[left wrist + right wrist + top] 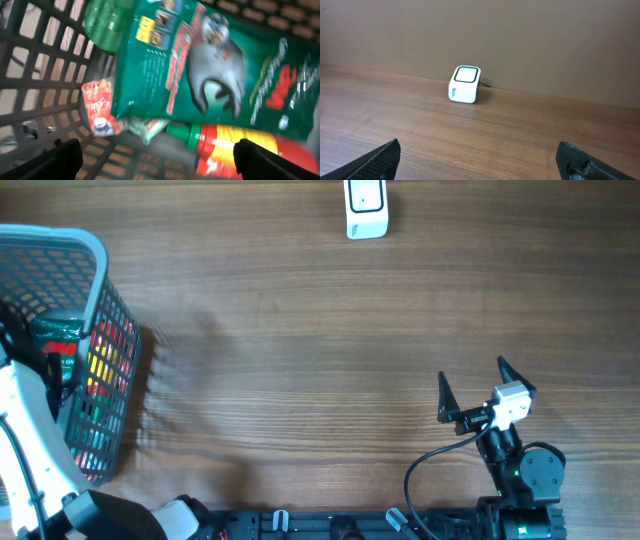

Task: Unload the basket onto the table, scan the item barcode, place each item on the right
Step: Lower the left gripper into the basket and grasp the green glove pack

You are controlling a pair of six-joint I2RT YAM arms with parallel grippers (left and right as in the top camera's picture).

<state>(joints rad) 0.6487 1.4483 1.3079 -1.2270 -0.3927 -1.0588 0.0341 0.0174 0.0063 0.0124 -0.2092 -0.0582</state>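
Wood-grain bench (300, 360) fills the overhead view. A grey lattice basket (98, 270) stands at its left edge, and the left arm reaches down into it. The left tool (159, 156) hangs with its jaws spread wide and nothing between them, just above the goods. The right tool (472, 372) is also wide open and empty, above bare wood near the right front. A green packet (215, 65) lies uppermost in the basket, over a red bottle (240, 147) with a green cap. The white scanner (366, 208) sits at the far edge, well apart from the basket. A small red sachet (97, 107) lies beside the packet.
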